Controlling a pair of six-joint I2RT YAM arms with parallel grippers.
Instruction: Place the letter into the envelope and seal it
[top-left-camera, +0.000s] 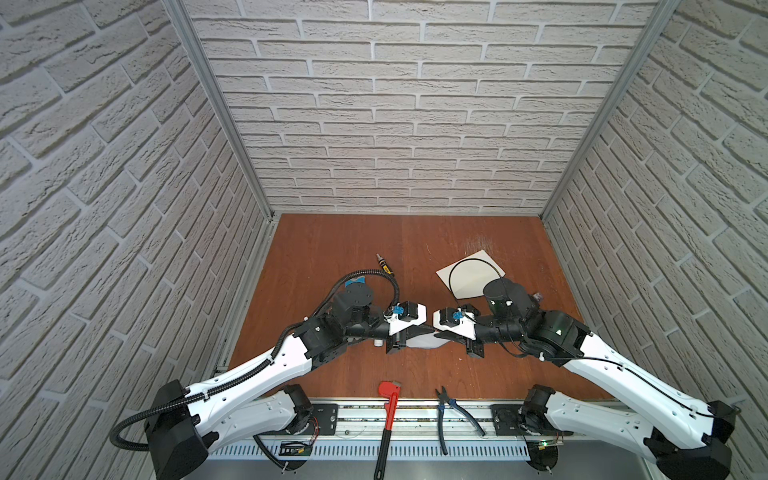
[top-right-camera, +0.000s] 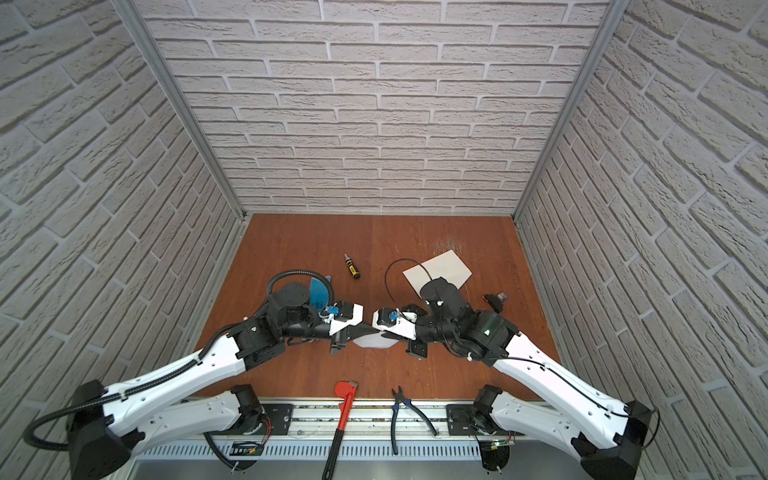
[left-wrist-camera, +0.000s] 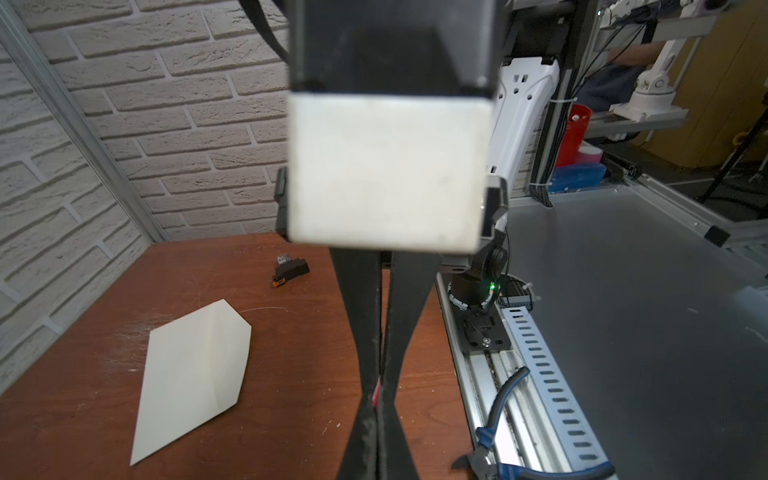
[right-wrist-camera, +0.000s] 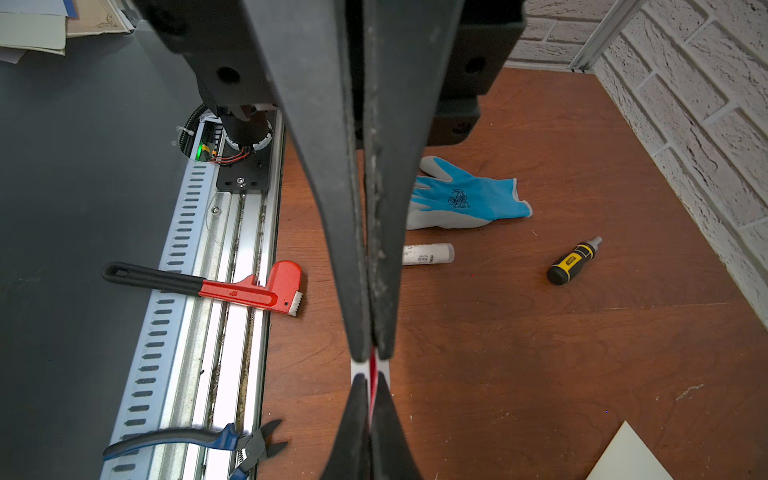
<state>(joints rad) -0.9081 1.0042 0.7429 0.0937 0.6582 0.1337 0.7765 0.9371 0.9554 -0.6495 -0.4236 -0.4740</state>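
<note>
One letter (right-wrist-camera: 372, 368), one envelope (left-wrist-camera: 195, 374)

Brown wood table (top-left-camera: 332, 249), scuffed white near the back right. Lying flat on it:
- cream envelope (top-left-camera: 473, 274), back right, flap open
- yellow-black screwdriver (top-left-camera: 385, 264), mid-back
- blue and grey glove (right-wrist-camera: 465, 199)
- white tube (right-wrist-camera: 428, 254), just beside the glove
- small black plug part (left-wrist-camera: 291, 269)

Red wrench (top-left-camera: 388, 399) and blue-handled pliers (top-left-camera: 445, 401) overhang the front edge, heads on the wood.

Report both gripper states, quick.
Left gripper: closed on one end of the letter.
Right gripper: closed on the letter's other end.
</note>
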